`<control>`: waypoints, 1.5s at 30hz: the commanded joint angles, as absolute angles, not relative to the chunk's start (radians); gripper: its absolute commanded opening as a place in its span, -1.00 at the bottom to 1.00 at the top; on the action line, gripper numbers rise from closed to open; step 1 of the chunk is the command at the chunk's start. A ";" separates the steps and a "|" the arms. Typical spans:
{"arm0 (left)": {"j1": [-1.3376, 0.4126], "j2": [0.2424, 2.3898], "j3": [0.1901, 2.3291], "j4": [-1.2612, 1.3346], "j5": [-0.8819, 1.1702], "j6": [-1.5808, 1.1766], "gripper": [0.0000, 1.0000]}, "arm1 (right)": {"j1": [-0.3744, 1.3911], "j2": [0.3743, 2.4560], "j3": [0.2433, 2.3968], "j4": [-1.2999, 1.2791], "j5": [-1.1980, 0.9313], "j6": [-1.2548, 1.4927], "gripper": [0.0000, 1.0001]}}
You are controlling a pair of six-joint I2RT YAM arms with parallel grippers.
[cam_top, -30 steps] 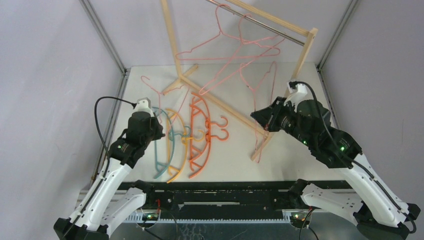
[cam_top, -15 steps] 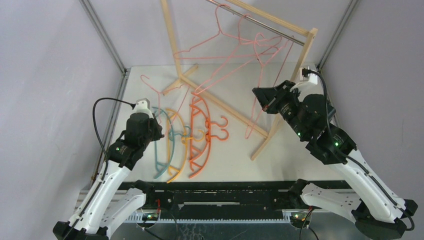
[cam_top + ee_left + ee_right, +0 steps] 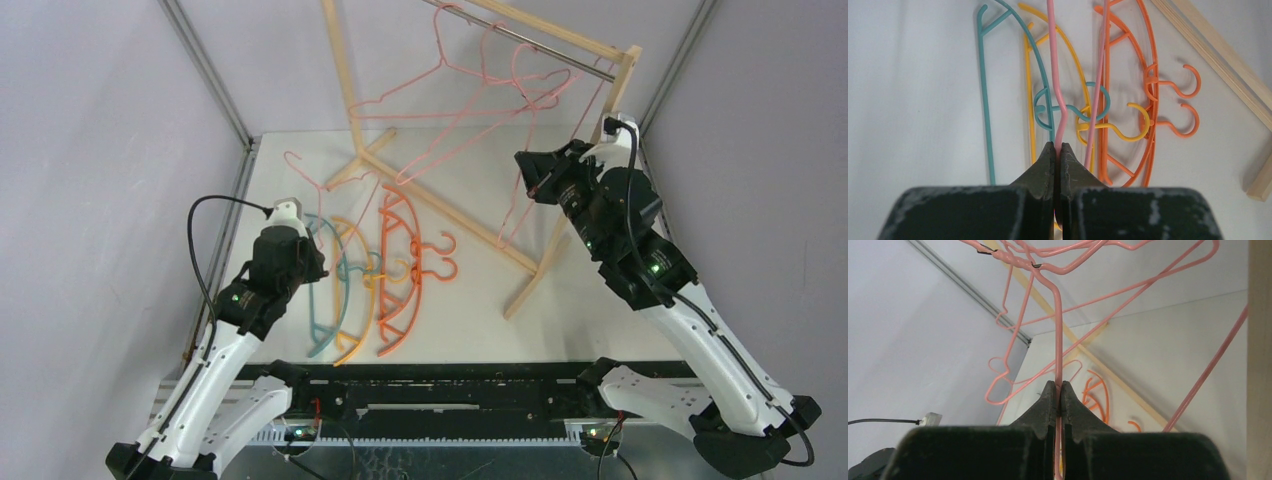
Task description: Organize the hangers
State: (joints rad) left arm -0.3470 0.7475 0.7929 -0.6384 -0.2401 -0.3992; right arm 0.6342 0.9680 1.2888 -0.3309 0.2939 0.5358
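My left gripper [image 3: 318,266] is shut on a thin pink wire hanger [image 3: 305,170] low over the table; the left wrist view shows its jaws [image 3: 1058,146] pinching the wire [image 3: 1054,75]. Under it lie a teal hanger [image 3: 984,100], a yellow hanger [image 3: 1029,90] and two orange hangers [image 3: 1153,125], also seen from above [image 3: 400,300]. My right gripper [image 3: 527,172] is shut on another pink wire hanger [image 3: 1058,330], held high beside the rack's right post, its hook up by the metal rod [image 3: 520,40]. Two more pink hangers [image 3: 440,70] hang on the rod.
The pale wooden rack stands tilted across the back of the table; its base bar [image 3: 450,215] runs diagonally just right of the orange hangers, and its right post [image 3: 1260,340] is close beside my right gripper. Grey walls enclose the table on three sides.
My right gripper has risen and moved back toward the rod, carrying its pink hanger along. The left arm and the plastic hangers have not moved.
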 commanded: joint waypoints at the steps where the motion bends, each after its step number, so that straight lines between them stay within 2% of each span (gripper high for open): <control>1: -0.341 0.739 0.817 -0.603 -0.239 -0.375 -0.99 | 0.608 0.967 1.346 -0.244 0.286 0.491 -1.00; 9: -0.341 0.752 0.806 -0.578 -0.236 -0.385 -0.99 | 0.583 0.985 1.352 -0.273 0.195 0.544 -1.00; 14: -0.342 0.756 0.795 -0.558 -0.228 -0.400 -1.00 | 0.606 0.969 1.343 -0.288 0.229 0.523 -1.00; 31: -0.342 0.701 0.778 -0.580 -0.231 -0.359 -0.99 | 0.483 1.004 1.322 -0.377 0.209 0.573 -0.99; 40: -0.341 0.607 0.791 -0.581 -0.213 -0.204 -1.00 | 0.512 0.980 1.317 -0.457 0.148 0.595 -0.40; 43: -0.341 0.603 0.798 -0.584 -0.223 -0.168 -0.99 | 0.547 0.959 1.319 -0.489 0.157 0.583 0.00; 45: -0.342 0.603 0.802 -0.578 -0.219 -0.135 -0.99 | 0.577 0.947 1.319 -0.506 0.167 0.573 0.05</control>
State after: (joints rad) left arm -0.3466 0.6102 0.7803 -0.6155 -0.2249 -0.2291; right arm 0.5266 0.9821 1.3167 -0.4610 0.1780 0.5884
